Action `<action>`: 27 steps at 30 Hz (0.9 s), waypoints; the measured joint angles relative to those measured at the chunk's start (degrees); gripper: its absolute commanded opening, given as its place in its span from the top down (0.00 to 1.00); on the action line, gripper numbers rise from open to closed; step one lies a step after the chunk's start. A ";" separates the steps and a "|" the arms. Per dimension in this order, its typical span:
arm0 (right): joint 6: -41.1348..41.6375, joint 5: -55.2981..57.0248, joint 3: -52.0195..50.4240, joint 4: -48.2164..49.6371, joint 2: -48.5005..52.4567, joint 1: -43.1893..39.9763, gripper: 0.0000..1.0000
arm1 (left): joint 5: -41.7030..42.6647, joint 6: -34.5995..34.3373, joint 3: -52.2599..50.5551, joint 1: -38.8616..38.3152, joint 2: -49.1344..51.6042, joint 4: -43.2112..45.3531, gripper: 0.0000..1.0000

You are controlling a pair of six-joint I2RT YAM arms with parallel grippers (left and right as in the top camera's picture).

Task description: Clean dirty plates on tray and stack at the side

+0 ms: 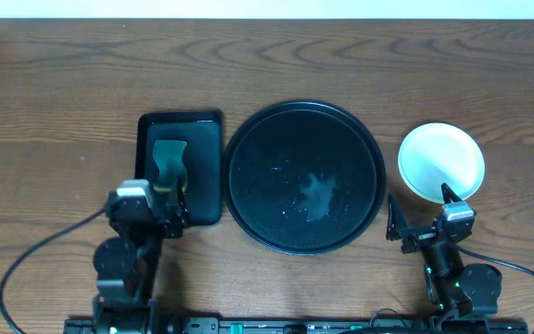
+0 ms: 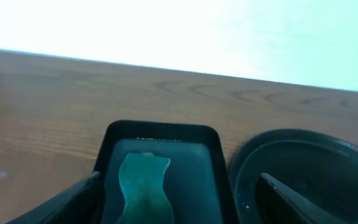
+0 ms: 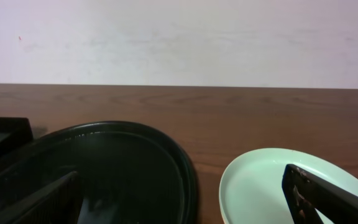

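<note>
The large round black tray (image 1: 304, 176) sits in the middle of the table with no plates on it, only wet specks and a smear. A pale mint-white plate (image 1: 440, 162) lies on the table right of the tray; whether others are stacked beneath it I cannot tell. The yellow plate is not visible. My right gripper (image 1: 420, 215) is open and empty at the near edge of the plate (image 3: 272, 186), beside the tray (image 3: 135, 162). My left gripper (image 1: 160, 209) is open and empty over the near end of the small rectangular tray.
A small rectangular black tray (image 1: 180, 167) left of the round tray holds a green sponge (image 1: 168, 160), which also shows in the left wrist view (image 2: 143, 186). Cables run along the near table edge behind both arms.
</note>
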 measured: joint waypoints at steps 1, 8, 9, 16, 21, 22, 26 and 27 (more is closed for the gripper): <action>0.02 0.00 0.00 0.00 0.00 0.00 0.01 | 0.00 0.98 -1.46 -0.26 -1.73 0.55 0.23; 0.00 0.00 0.00 -0.02 0.00 0.00 0.01 | 0.00 6.64 -7.96 -0.55 -10.01 0.87 0.22; 0.00 0.00 0.00 -0.02 0.00 0.00 0.01 | 0.00 7.48 -8.55 -0.57 -10.86 0.90 0.22; 0.00 0.00 0.00 0.00 0.00 0.00 0.01 | -0.28 10.54 -10.86 -0.59 -13.84 1.05 0.23; 0.02 0.00 0.00 -0.02 0.00 0.00 0.01 | -0.81 10.93 -10.86 -0.70 -14.69 1.01 0.23; 0.00 0.00 0.00 -0.02 0.00 0.00 0.01 | -0.85 10.93 -10.86 -0.70 -14.69 1.01 0.23; 0.00 0.00 0.00 -0.02 0.00 0.00 0.01 | -1.09 10.95 -10.86 -0.70 -14.73 0.98 0.23; 0.00 0.00 0.00 -0.02 0.00 0.00 0.01 | -1.07 10.95 -10.86 -0.70 -14.73 0.98 0.22</action>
